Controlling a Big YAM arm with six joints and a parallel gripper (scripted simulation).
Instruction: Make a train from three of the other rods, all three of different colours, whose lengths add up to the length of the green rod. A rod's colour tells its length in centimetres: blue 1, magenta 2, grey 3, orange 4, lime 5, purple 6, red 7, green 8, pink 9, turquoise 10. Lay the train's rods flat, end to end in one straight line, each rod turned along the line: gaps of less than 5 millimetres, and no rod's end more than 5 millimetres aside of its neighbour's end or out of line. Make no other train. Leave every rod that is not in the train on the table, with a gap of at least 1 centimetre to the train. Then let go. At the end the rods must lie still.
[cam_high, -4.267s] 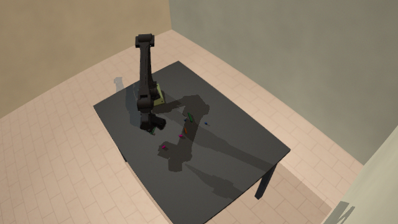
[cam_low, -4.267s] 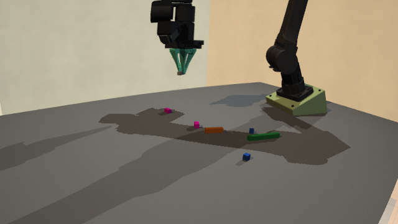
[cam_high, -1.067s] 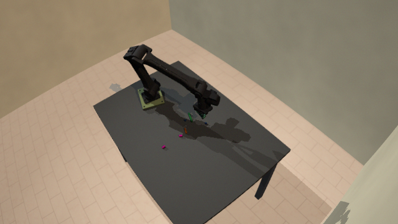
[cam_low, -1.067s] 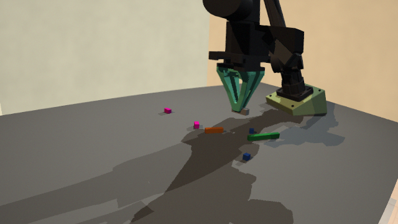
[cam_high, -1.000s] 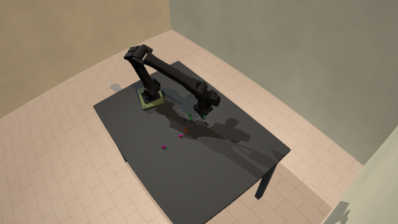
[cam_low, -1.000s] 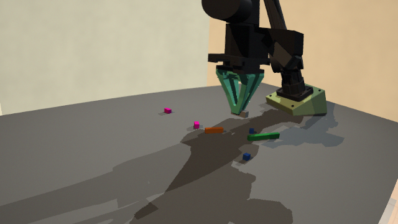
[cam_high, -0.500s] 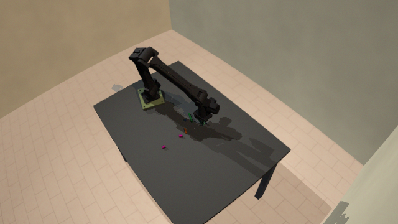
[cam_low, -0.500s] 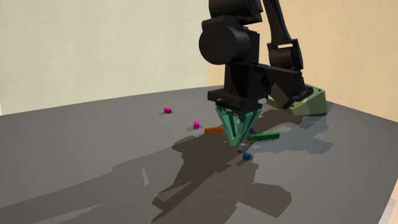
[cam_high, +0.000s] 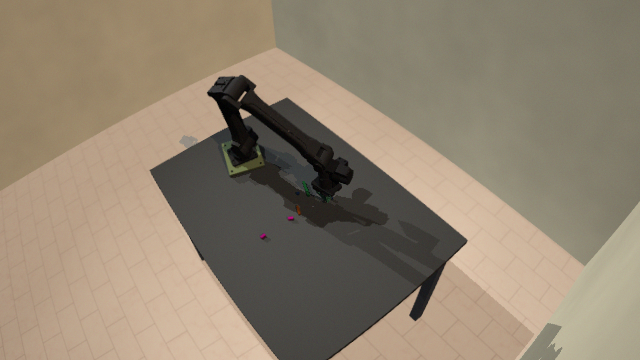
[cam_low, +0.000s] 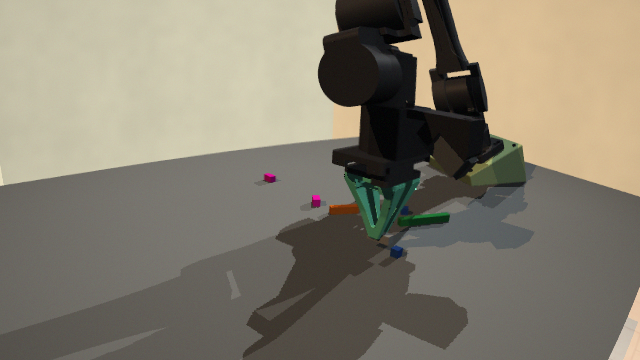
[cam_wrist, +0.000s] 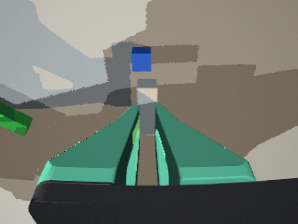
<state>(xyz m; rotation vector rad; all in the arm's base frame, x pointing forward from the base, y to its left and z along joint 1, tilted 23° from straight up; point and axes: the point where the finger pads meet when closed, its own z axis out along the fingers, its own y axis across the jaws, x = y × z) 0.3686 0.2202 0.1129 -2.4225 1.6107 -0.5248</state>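
End effector (cam_high: 327, 199) (cam_low: 376, 238) (cam_wrist: 147, 113) clamped on the grey rod (cam_low: 383, 241) (cam_wrist: 147, 120), near a blue rod (cam_low: 396, 252) (cam_wrist: 141, 61)

The top view looks steeply down from high above, well back from the base plate (cam_high: 232, 171) (cam_low: 515, 167), taking in the whole arm. The exterior view sits lower and closer, facing across the table towards the base plate in its right background. The wrist view peers down past the gripper (cam_high: 327, 199) (cam_low: 376, 236) (cam_wrist: 147, 107) from close by; both it and the exterior share the green rod (cam_high: 306, 188) (cam_low: 425, 219) (cam_wrist: 15, 120).
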